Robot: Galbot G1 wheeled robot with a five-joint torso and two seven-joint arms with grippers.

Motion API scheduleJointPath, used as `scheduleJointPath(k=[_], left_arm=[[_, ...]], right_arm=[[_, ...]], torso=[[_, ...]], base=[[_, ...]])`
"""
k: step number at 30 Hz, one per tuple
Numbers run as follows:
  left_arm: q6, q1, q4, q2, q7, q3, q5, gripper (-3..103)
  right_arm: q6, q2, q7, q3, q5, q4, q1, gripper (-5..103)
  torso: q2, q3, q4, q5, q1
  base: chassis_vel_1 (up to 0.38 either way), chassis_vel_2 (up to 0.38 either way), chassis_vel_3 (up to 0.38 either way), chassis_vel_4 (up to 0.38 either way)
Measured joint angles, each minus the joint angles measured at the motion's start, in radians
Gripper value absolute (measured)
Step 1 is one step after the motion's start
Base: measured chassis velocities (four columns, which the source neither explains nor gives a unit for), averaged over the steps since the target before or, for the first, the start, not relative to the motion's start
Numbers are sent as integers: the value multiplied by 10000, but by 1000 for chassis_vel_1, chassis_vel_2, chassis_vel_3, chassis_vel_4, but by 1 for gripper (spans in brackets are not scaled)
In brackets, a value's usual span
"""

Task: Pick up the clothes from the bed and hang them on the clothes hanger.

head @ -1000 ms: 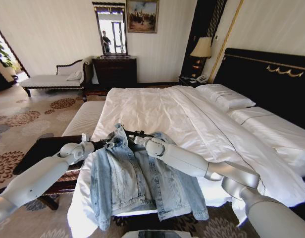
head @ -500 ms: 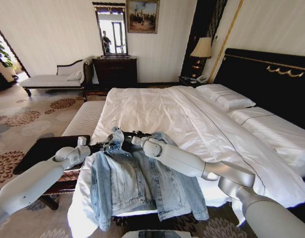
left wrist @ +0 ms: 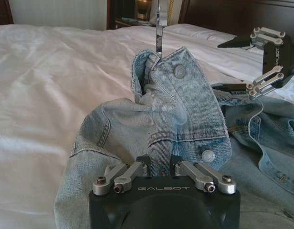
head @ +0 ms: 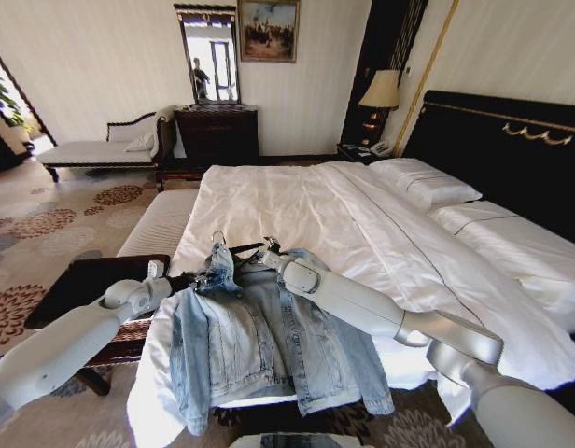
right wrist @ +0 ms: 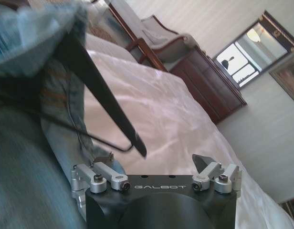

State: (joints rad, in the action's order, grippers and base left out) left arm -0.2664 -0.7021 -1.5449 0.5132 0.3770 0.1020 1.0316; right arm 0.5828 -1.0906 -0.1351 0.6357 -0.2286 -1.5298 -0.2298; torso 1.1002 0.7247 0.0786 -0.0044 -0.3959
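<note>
**Jacket held at the collar over the foot of the bed**

Your denim jacket [head: 269, 345] lay spread on the near corner of the bed [head: 297, 201], its hem draping over the bed's edge. Your left gripper [left wrist: 160, 168] was clamped on the jacket's collar fabric, lifting it into a peak above the rest of the jacket. The black hanger [right wrist: 101, 107] sat at that raised collar, its hook [head: 217, 235] rising above. Your right gripper [right wrist: 155, 167] stood wide just beside the collar, the end of one hanger arm just short of its fingers.
</note>
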Motion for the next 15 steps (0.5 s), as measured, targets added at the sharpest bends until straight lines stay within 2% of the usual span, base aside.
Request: scheduleJointPath(k=[1, 3, 4, 5, 9, 15], left_arm=[[0, 0, 0, 0, 0, 0, 0, 19], [182, -427, -278, -147, 89, -445, 64, 19], [291, -664, -458, -209, 124, -707, 195, 19], [291, -664, -458, -209, 124, -707, 195, 19], [652, -1156, -771, -147, 168, -1286, 747, 19], [763, -1293, -856, -8, 221, -1549, 1063, 19]], right_arm=[[0, 0, 0, 0, 0, 0, 0, 89], [126, 536, -57, -271, -199, -363, -272, 98], [321, 897, -215, -398, -780, -742, -540, 99], [321, 897, -215, -398, -780, -742, -540, 99], [774, 1401, -811, -689, -2451, -1331, -1415, 100], [867, 1218, -1333, -679, -3252, -836, -1463, 100]], torso=[[0, 0, 0, 0, 0], [0, 0, 0, -1, 1], [0, -1, 3, 0, 1], [0, -1, 3, 0, 1], [1, -1, 4, 2, 3], [0, 0, -1, 1, 2]], base=[[0, 0, 0, 0], [0, 0, 0, 0], [0, 0, 0, 0], [0, 0, 0, 0], [0, 0, 0, 0], [0, 0, 0, 0]])
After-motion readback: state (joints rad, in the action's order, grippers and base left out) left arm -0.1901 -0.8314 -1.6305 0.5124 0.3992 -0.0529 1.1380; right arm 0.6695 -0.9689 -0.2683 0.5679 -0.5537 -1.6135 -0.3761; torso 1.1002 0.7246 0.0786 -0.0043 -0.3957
